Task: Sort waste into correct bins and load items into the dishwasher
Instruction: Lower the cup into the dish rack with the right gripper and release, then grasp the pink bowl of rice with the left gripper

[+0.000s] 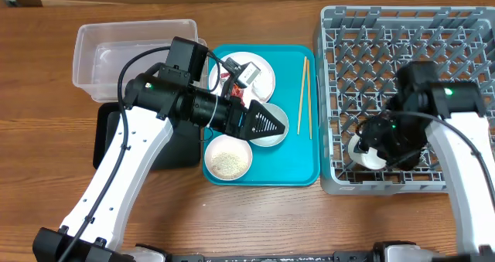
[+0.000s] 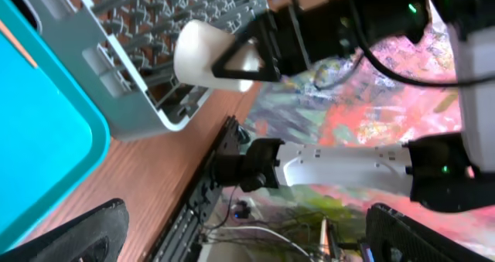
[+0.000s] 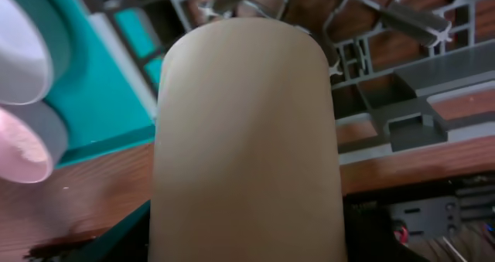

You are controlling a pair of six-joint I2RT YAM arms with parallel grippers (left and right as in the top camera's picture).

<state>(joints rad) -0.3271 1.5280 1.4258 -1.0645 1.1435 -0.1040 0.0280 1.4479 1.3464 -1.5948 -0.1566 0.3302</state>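
Overhead | left jaws spread wide over teal tray [image 1: 300, 160] | right jaws pinching white cup [image 1: 362, 151] in rack [image 1: 331, 100]

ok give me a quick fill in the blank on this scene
1. The right gripper holds a ___ at the rack.
2. The jaws of the left gripper stand ___, with nothing between them.
3. The chopsticks lie on the ___ tray.
4. The rice sits in a ___.
Missing words: cup; open; teal; bowl.
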